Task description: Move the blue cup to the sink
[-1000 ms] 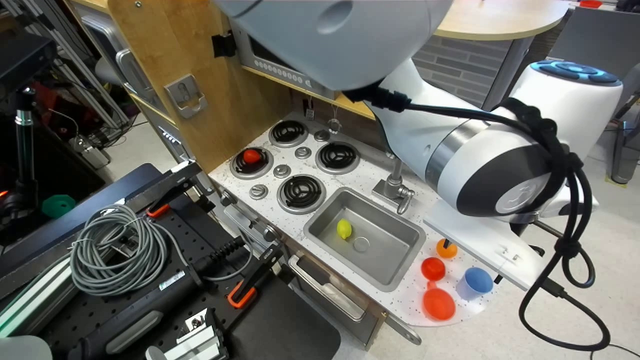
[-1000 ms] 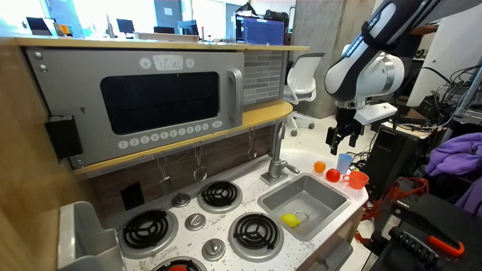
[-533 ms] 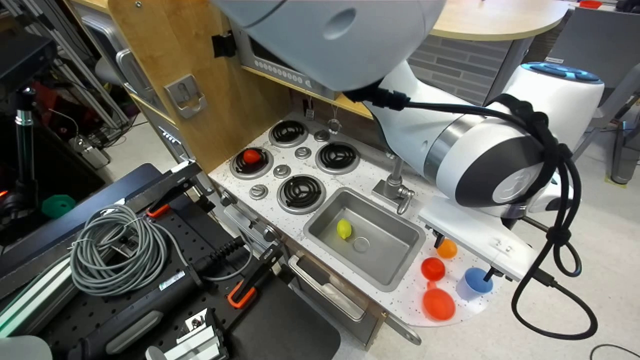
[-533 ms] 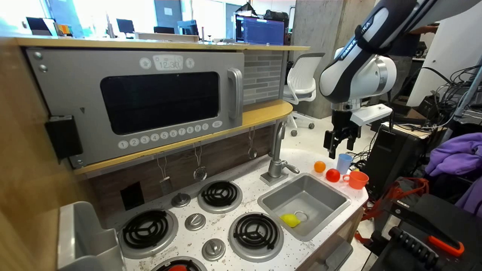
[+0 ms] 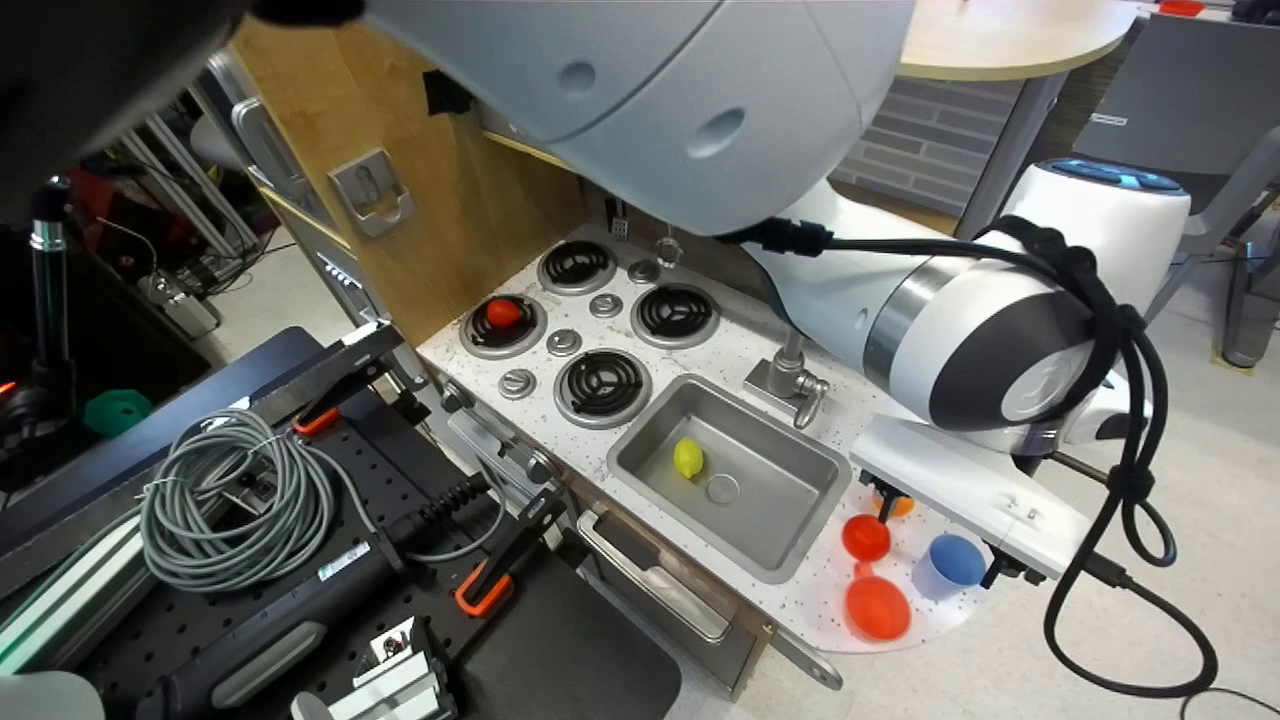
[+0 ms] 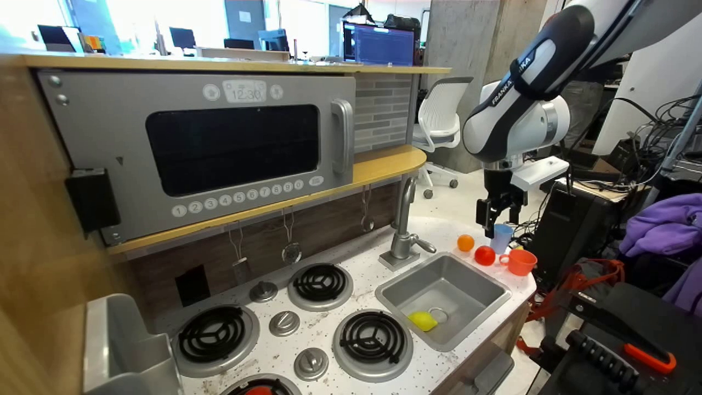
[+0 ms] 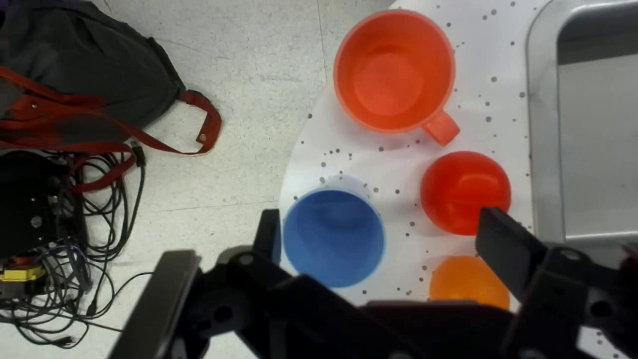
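The blue cup (image 7: 334, 239) stands upright and open-topped on the white counter near its rounded end. It also shows in both exterior views (image 5: 947, 568) (image 6: 501, 242). The grey sink (image 5: 775, 500) is set in the counter and also shows in an exterior view (image 6: 458, 299); its edge shows in the wrist view (image 7: 546, 149). My gripper (image 7: 381, 219) is open and empty, pointing down over the counter. In the wrist view one finger is by the cup's left edge, the other overlaps the red ball. Its exact height above the cup is hard to tell.
A red ball (image 7: 466, 192), an orange ball (image 7: 468, 281) and an orange-red handled cup (image 7: 394, 72) stand close to the blue cup. A yellow lemon (image 5: 688, 457) lies in the sink. The faucet (image 6: 403, 241) rises behind the sink. Stove burners (image 6: 373, 343) lie beyond.
My gripper has shifted slightly sideways, then come down lower toward the blue cup, still open. The arm's links have moved with it. The cup, balls and lemon have not moved.
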Motion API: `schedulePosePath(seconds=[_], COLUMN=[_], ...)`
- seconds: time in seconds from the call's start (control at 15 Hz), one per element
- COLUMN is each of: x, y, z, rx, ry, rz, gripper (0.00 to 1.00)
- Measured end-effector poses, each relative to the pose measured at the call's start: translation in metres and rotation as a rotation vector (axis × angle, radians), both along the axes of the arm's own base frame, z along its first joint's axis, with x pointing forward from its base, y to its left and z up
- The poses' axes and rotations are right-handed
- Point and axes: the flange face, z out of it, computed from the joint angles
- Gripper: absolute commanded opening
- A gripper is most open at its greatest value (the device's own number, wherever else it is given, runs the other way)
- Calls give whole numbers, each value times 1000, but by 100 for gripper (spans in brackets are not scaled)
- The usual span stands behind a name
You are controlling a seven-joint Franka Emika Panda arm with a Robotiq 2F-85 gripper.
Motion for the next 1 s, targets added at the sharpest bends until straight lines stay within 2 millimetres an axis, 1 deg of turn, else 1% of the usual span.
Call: schedulePosePath(seconds=[0.13, 0.27, 0.6, 1.0], x=[0, 2, 9, 11], y=[-2, 0, 9, 8], z=[-7, -12, -9, -7], rx=[-5, -5, -3, -4], ry=[10, 15, 22, 20], rz=[-2, 3, 17, 17], gripper=[100, 100, 100, 100])
